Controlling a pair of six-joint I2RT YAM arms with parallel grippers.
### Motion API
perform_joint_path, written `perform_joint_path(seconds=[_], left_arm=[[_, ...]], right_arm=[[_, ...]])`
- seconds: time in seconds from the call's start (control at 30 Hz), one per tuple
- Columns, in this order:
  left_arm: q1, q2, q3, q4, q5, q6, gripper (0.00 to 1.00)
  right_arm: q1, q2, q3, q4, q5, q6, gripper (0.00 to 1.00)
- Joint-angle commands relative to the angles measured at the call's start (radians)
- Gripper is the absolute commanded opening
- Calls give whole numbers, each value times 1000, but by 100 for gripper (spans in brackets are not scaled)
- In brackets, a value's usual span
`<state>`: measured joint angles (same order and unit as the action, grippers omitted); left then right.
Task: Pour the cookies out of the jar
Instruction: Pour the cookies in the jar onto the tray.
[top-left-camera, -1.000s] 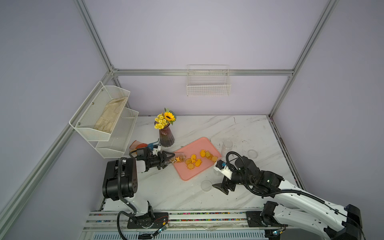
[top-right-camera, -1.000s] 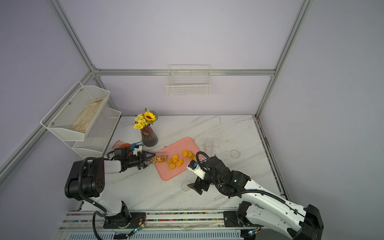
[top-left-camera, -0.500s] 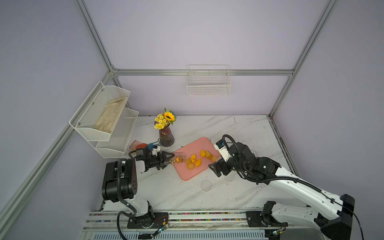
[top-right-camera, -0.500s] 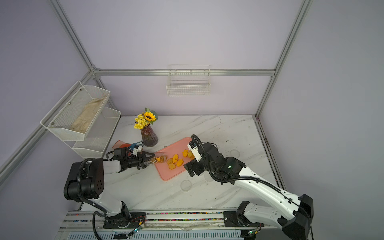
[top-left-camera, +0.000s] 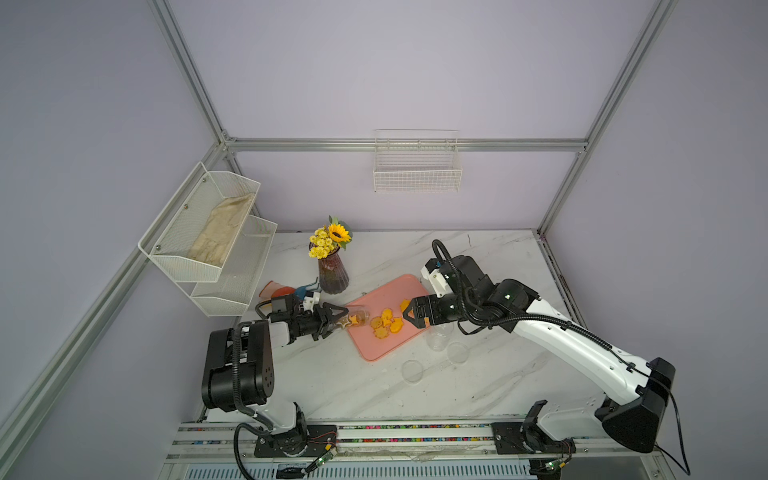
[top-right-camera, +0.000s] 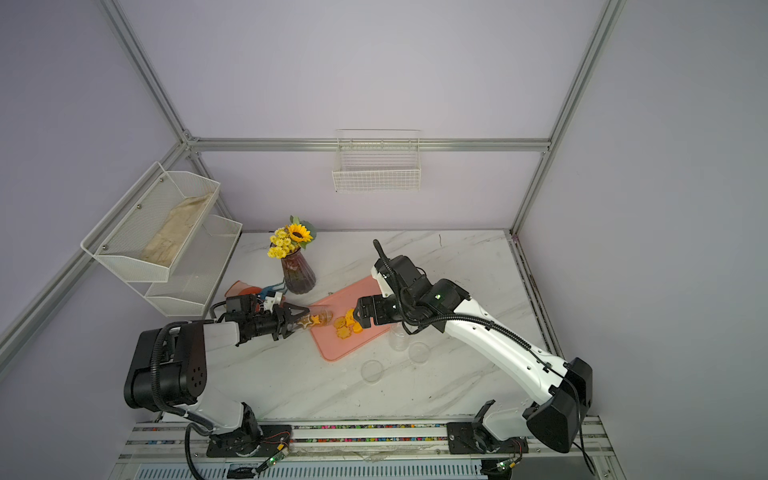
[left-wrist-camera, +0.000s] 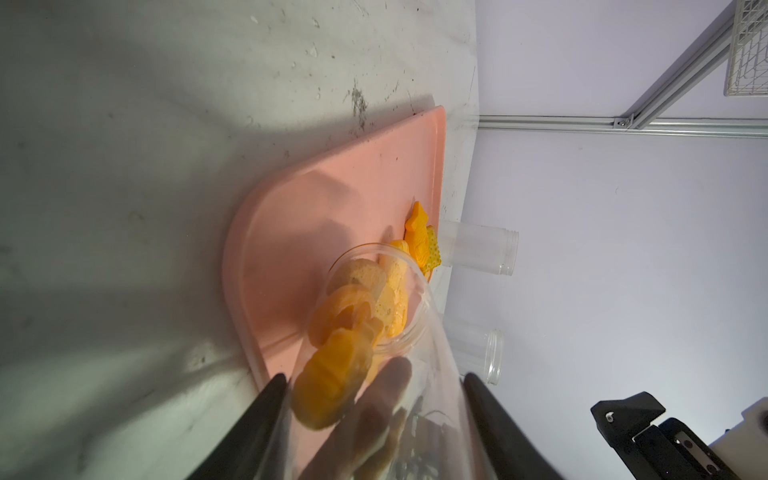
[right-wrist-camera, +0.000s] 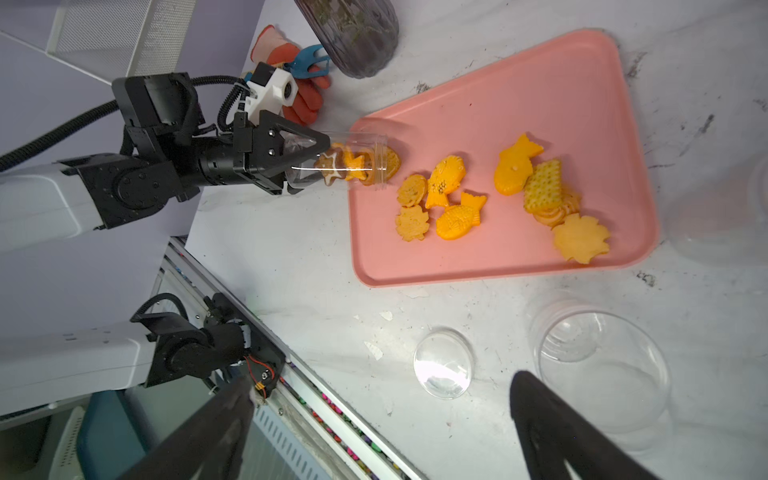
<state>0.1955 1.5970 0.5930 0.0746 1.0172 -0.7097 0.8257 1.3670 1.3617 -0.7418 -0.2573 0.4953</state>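
Note:
My left gripper (top-left-camera: 338, 321) (top-right-camera: 300, 321) (left-wrist-camera: 374, 378) is shut on a clear plastic jar (top-left-camera: 354, 321) (right-wrist-camera: 357, 160). The jar lies tipped on its side, its mouth over the left edge of the pink tray (top-left-camera: 386, 291) (right-wrist-camera: 540, 104). A few cookies (left-wrist-camera: 345, 316) sit just inside the mouth, one brown star among them. Several orange-yellow cookies (top-left-camera: 386, 325) (top-right-camera: 347, 326) (right-wrist-camera: 446, 178) lie loose on the tray. My right gripper (top-left-camera: 408, 316) (top-right-camera: 360, 318) (right-wrist-camera: 382, 382) hangs open and empty above the tray's right edge, fingertips toward the jar.
A dark vase of sunflowers (top-left-camera: 332, 274) stands behind the jar, with a red glove and a blue clip (top-left-camera: 286, 291) to its left. An empty clear jar (top-left-camera: 438, 336) and two clear lids (top-left-camera: 412, 370) (top-left-camera: 457, 351) lie by the tray's front right. A white wire rack (top-left-camera: 216, 245) hangs at the left.
The right arm has swung from the table's front up and back over the tray's right side, gripper still open. The left gripper has held the tipped jar in place.

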Motion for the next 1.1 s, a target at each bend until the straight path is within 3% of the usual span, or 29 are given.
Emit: perform_joint_path(seconds=[0.0,0.1,0.17,1.07], left_arm=[[7,-36,60,-35,-44,41,58],[7,-53,68,-47,-65,37,57],[7,-68,73,-50,-82,25,57],[-66,-104,136,-102,-216,-43,58]], right_arm=[[2,-13,-33,-7,-43,151,97],[2,-51,-141,131,-100,302,97],[1,-65,-179,179,-109,334,97],[1,-64,-183,203,-98,285,97]])
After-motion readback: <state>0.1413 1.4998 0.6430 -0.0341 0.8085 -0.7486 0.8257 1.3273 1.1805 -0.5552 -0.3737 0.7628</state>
